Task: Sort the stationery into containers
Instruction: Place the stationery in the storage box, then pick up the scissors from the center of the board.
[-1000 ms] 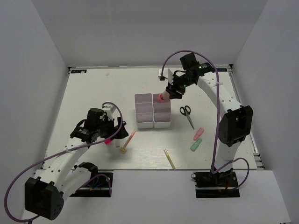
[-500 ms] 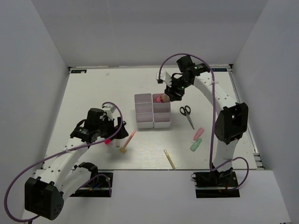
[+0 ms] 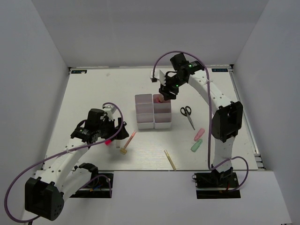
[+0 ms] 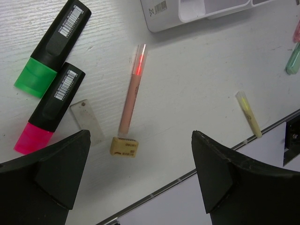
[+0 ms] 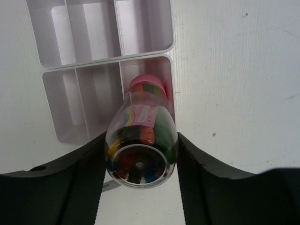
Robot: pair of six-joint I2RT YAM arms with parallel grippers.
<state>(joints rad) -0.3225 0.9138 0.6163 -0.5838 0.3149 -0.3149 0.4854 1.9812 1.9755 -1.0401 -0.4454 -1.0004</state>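
Jar [image 5: 143, 117] (pink-capped) clamped in right gripper [image 5: 140, 157] over bins [image 5: 75, 101]; left gripper [image 4: 140, 136] wide open, empty.

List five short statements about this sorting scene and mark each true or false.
1. The right claw grips a clear pink-capped bottle over the white bins. True.
2. The left claw holds the pink pencil. False: it is open and empty; the pencil lies on the table.
3. The scissors lie inside a bin. False: they lie on the table, right of the bins.
4. The tan eraser lies near one end of the pencil. True.
5. Both highlighters have green ends. False: one green, one pink.
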